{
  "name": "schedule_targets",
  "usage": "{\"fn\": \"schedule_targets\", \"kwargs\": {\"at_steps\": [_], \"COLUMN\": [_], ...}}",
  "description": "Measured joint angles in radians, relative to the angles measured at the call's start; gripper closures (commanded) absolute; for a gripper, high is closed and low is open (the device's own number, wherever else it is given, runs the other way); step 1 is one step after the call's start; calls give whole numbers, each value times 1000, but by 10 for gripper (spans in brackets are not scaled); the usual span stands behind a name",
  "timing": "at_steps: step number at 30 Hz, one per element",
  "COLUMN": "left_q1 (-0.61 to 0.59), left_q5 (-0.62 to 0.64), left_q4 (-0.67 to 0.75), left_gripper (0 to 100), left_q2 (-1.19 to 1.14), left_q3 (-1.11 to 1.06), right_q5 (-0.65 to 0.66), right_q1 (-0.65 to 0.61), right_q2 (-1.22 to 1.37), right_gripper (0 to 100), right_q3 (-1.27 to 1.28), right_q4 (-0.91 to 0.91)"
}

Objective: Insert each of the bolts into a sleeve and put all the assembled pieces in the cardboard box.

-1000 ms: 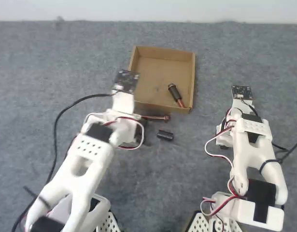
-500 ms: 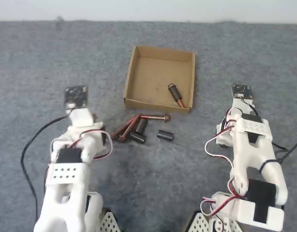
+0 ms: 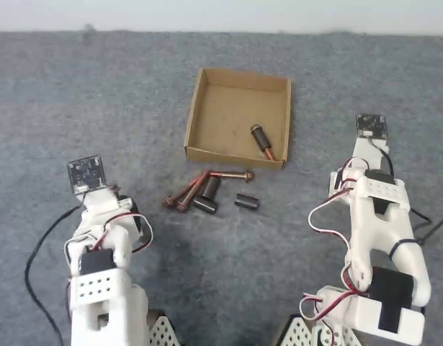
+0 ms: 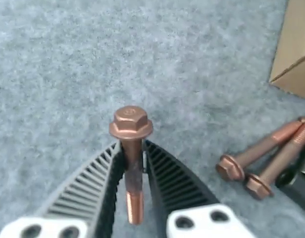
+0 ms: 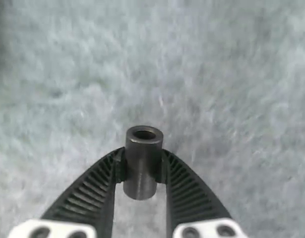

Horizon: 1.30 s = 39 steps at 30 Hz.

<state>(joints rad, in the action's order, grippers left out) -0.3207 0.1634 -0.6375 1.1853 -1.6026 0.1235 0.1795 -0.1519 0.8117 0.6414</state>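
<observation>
**Bolt and sleeve both gripped, far from mating**

Out to the left of the cardboard box (image 3: pixel 232 155), the left fingers (image 4: pixel 100 173) clamp a copper bolt (image 4: pixel 131 126) by its shank, head outward. I'd fear it pivoting, or meeting the bore head-first. Right of the box, the right fingers (image 5: pixel 92 188) pinch a black sleeve (image 5: pixel 141 168). The left arm has drawn back from the loose bolts (image 3: pixel 185 193) in front of the box.
</observation>
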Motion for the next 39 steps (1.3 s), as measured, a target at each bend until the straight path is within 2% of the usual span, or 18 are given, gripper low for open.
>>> {"fn": "schedule_targets", "kwargs": {"at_steps": [5,14,19,29,39], "left_q1": [0,0,0,0,0], "left_q5": [0,0,0,0,0], "left_q4": [-14,-153,-241,-249,-249], "left_gripper": [988,988,988,988,988], "left_q2": [147,408,500,519,519], "left_q3": [-54,-103,-103,-103,-103], "right_q5": [0,2,3,3,3], "right_q1": [0,-69,-137,-252,-358], "right_q2": [0,3,89,422,456], "right_gripper": [992,992,992,992,992], "right_q3": [-2,23,41,41,183], "right_q4": [-203,-687,-918,-1452,-1898]}}
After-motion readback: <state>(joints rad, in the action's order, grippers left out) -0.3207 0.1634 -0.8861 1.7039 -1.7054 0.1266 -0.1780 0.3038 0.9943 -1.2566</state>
